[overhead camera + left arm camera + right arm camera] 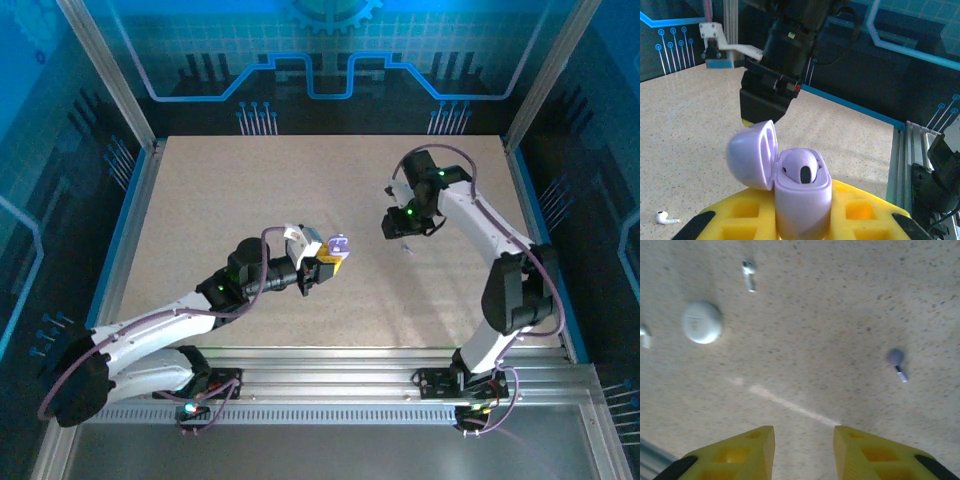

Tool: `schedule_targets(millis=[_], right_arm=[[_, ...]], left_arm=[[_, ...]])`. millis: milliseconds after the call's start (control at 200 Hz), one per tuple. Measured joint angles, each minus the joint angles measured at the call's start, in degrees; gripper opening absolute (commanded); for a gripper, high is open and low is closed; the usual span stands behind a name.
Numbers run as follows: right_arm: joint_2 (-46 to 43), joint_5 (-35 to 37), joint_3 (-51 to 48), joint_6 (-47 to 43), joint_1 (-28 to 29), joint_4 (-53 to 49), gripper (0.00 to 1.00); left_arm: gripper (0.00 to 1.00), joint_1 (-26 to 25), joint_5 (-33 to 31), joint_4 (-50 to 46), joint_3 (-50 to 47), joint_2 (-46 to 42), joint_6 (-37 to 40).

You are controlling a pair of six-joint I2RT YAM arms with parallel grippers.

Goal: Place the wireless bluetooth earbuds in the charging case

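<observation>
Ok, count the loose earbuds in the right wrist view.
3. One white earbud near the top, a second white earbud cut by the left edge beside the round puck, a lavender earbud at right. Others may lie off-frame.

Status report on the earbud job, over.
Left gripper shut on open lavender case, one earbud seated. Right gripper open, loose lavender earbud ahead, nothing between.

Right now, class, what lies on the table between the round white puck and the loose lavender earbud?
Nothing: the right wrist view shows bare speckled table between the round white puck and the loose lavender earbud.
</observation>
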Motion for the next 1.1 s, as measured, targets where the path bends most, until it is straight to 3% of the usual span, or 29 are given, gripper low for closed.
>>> schedule_targets(millis=[475,1101], right_arm=[[9.8,7.9,0.2,-19.5,-1.1,0.5,0.38],[17.5,11.1,2.4,-23.8,-1.2,1.5,0.39]], left_arm=[[0.2,0.0,0.0,-1.3,0.2,2.3,0.0],[0.2,0.0,-0.2,-3.3,1.3,2.4,0.1]])
